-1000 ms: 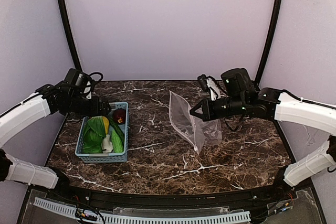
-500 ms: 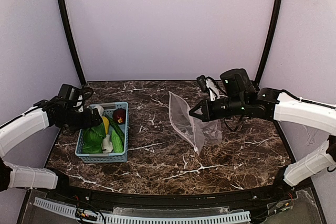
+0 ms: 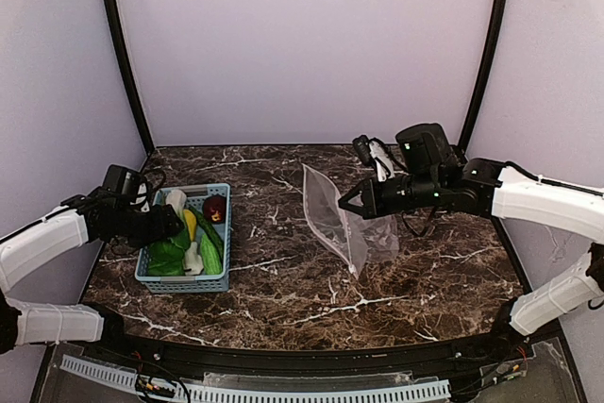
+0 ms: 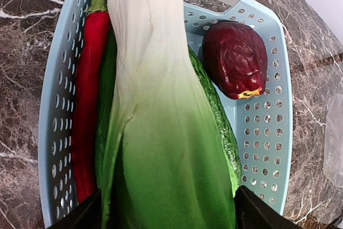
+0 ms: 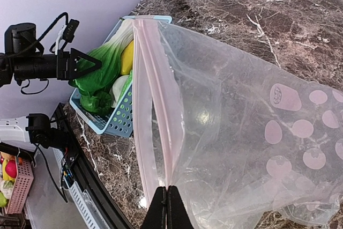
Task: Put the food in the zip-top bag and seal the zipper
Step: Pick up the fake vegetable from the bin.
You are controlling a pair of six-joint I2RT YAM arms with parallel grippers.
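Observation:
My left gripper (image 3: 160, 224) is shut on the green leafy bunch (image 4: 155, 132), gripping its green end (image 4: 167, 213); the white stem end points away over the light blue basket (image 3: 185, 281). Under the bunch lie a red chilli (image 4: 88, 79), a bumpy green long piece (image 4: 214, 105) and the dark red fruit (image 4: 236, 57). A yellow piece (image 3: 191, 224) and a white piece (image 3: 192, 260) are also in the basket. My right gripper (image 3: 347, 203) is shut on the mouth edge of the clear zip-top bag (image 5: 230, 122) and holds it up, its pale zipper (image 5: 158, 95) parted and facing the basket.
The basket (image 4: 268, 132) sits at the left of the dark marble table (image 3: 283, 290). The bag (image 3: 332, 219) hangs right of centre, its lower end on the table. Purple walls enclose the back and sides.
My left gripper has drawn back to the left and lower over the basket, and the leafy bunch's white end has tilted up with it. The right arm and bag have not moved.

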